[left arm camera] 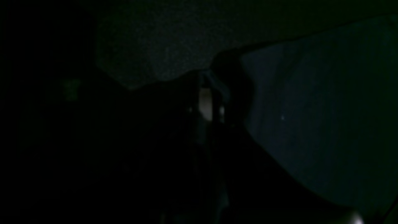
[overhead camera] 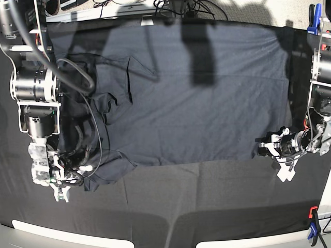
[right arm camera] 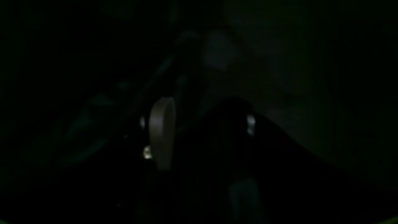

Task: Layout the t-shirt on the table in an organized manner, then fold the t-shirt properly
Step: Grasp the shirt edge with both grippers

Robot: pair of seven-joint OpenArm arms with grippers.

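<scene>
The dark navy-grey t-shirt [overhead camera: 196, 103] lies spread across the black table [overhead camera: 207, 206], its left side bunched and wrinkled. In the base view my left gripper [overhead camera: 262, 149] lies low at the shirt's lower right edge. The left wrist view is very dark: the left gripper [left arm camera: 211, 93] is shut, a sliver of bluish cloth seems pinched at its tips, and the t-shirt [left arm camera: 311, 109] spreads to the right. My right gripper [overhead camera: 72, 181] sits at the shirt's crumpled lower left corner. In the right wrist view the right gripper [right arm camera: 205, 124] is open, one pale finger [right arm camera: 161, 133] showing and dark cloth in the gap.
A blue clamp [overhead camera: 312, 13] grips the table's far right corner, and a red and blue clamp [overhead camera: 313, 227] the near right. The right arm's black cables [overhead camera: 77, 72] hang over the shirt's left side. A pale rim [overhead camera: 67, 232] runs along the front edge.
</scene>
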